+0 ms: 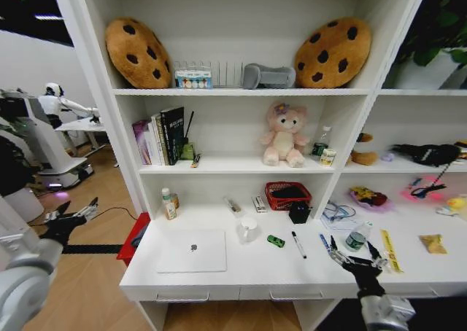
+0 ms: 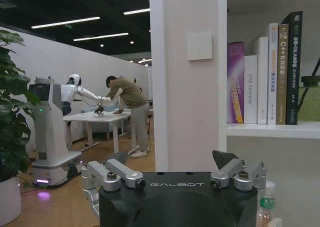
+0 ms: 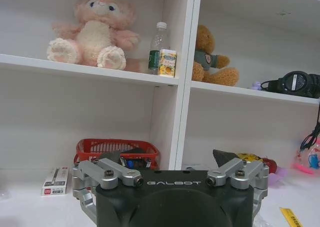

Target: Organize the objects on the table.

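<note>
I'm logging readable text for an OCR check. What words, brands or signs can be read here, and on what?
"GALBOT": on the left gripper housing.
"GALBOT": on the right gripper housing.
"C++": on the spine of a brown book; the rest of that spine is too small to read.
"DAS Controller", roughly: on the white book spine, blurred.
Apple logo, no words: on the silver laptop.
Bottle labels, the small box and the yellow strip: too small to read.

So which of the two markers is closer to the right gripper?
The blue marker, lying just beyond the open right gripper. The black marker lies farther toward the robot's left, next to the tiny green toy.
</note>
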Tool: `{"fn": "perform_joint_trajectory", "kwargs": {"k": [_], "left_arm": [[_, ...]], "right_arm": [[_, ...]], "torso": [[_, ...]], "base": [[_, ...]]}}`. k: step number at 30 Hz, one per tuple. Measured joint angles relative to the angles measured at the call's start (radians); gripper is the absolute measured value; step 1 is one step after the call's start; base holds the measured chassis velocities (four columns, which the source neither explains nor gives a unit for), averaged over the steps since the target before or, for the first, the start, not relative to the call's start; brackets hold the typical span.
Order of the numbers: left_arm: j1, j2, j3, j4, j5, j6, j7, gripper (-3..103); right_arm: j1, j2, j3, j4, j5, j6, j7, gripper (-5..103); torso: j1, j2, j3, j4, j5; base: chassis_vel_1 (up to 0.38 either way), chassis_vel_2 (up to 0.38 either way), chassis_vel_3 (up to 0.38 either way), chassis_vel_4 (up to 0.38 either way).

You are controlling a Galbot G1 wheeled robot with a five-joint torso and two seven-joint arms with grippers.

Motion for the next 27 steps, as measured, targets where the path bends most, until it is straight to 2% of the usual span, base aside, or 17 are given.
{"fn": "perform_joint_trajectory", "kwargs": {"k": [5, 8, 11, 14, 27], "left_arm": [[0.061, -0.059, 0.016, -0.091, 0.015, 0.008, -0.017, 100], [0.071, -0.070, 0.038, -0.106, 0.027, 0.007, -0.023, 100], [0.083, -0.098, 0.137, -0.128, 0.099, -0.014, -0.031, 100], [0.083, -0.103, 0.170, -0.138, 0.113, -0.016, -0.040, 100], [0.092, -0.094, 0.156, -0.140, 0.113, -0.010, -0.046, 100]], "right_arm": [[-0.013, 0.012, -0.014, 0.004, -0.014, 0.006, -0.003, 100], [-0.017, 0.014, -0.015, 0.004, -0.016, 0.012, -0.004, 100], [-0.029, 0.017, -0.014, 0.002, -0.020, 0.035, -0.010, 100], [-0.028, 0.012, -0.010, 0.000, -0.015, 0.038, -0.010, 100], [-0.013, 0.023, -0.028, -0.014, -0.018, 0.047, -0.011, 100]], "torso": [[0.000, 0.000, 0.000, 0.0000, 0.0000], [0.000, 0.000, 0.000, -0.0001, 0.0000], [0.000, 0.000, 0.000, -0.0002, -0.0002], [0.000, 0.000, 0.000, -0.0003, -0.0003], [0.000, 0.000, 0.000, -0.0002, -0.0002]], "base": [[0.000, 0.000, 0.000, 0.000], [0.000, 0.000, 0.000, 0.000], [0.000, 0.000, 0.000, 0.000], [0.000, 0.000, 0.000, 0.000], [0.000, 0.000, 0.000, 0.000]]}}
